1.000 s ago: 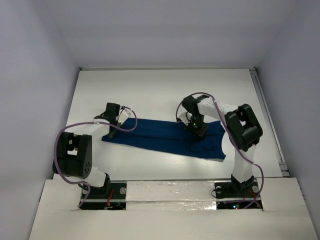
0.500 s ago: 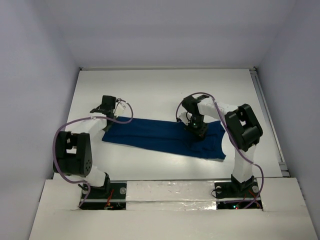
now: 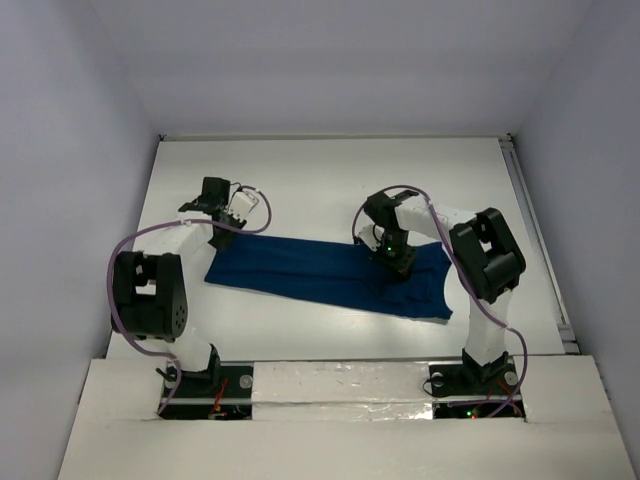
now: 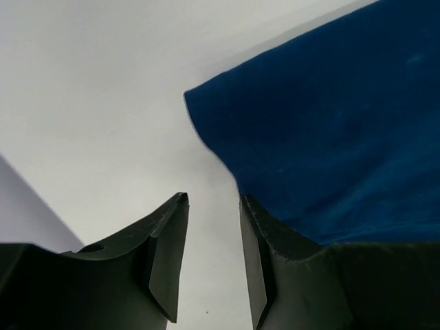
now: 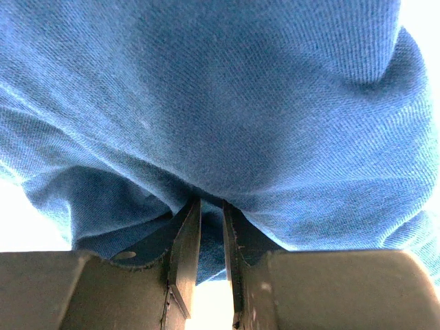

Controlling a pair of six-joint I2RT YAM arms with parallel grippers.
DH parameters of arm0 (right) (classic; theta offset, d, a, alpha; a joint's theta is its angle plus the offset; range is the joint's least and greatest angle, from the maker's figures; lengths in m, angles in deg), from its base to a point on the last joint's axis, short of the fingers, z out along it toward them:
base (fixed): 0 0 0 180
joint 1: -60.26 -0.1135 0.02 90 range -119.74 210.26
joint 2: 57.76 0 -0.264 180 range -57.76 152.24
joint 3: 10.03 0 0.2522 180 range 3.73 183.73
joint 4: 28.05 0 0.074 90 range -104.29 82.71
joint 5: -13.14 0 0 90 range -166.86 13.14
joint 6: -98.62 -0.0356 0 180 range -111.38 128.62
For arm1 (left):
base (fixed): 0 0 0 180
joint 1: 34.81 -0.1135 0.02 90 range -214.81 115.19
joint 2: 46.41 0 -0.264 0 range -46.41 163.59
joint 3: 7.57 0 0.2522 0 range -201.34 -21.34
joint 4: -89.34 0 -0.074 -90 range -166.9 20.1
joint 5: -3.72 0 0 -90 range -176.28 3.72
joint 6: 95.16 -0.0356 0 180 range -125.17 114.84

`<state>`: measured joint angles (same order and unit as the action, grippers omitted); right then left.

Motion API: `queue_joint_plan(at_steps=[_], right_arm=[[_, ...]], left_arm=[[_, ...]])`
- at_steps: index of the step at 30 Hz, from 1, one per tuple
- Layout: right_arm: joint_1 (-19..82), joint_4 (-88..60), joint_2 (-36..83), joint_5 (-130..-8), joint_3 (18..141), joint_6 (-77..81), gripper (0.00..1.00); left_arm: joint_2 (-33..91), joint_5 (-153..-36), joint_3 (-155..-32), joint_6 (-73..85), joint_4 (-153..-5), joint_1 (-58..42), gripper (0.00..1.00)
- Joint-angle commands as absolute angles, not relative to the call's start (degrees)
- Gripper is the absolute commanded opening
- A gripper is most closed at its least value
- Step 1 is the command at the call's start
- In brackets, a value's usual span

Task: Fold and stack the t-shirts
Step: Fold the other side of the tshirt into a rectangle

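on the white table (image 3: 320, 180), right gripper (image 5: 210, 203) part open at the t-shirt (image 3: 300, 265), left gripper (image 4: 213, 198) released.

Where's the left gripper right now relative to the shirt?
In the top view the left gripper is at the far left corner of the t-shirt; its wrist view shows it over bare table, just off the cloth.

Navy t-shirt (image 4: 330, 137) corner on white table (image 4: 103, 103), left end effector (image 4: 214, 198) parted, empty

dark navy blue cloth t-shirt (image 5: 227, 103) ran past the top, left and right edges of the right wrist view, black right fingers (image 5: 184, 254) had tips buried in its fold, black left fingers (image 4: 275, 275) hid its near part
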<state>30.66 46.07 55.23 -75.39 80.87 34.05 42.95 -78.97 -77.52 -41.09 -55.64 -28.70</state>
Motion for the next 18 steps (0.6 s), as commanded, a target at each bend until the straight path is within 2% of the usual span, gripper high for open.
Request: queue_joint_plan(at_steps=[1, 6, 18], right_arm=[[30.7, 43.2, 56.8, -75.6, 78.9, 33.9, 0.26], [30.7, 42.8, 57.0, -75.3, 78.6, 33.9, 0.26], [30.7, 42.3, 56.9, -75.0, 78.4, 34.1, 0.25]], left_arm=[[45.3, -86.2, -81.6, -38.8, -52.6, -30.3, 0.34], [49.6, -95.0, -86.3, -35.6, -51.5, -33.2, 0.35], [53.8, -103.1, -90.2, -34.4, -48.6, -38.1, 0.34]])
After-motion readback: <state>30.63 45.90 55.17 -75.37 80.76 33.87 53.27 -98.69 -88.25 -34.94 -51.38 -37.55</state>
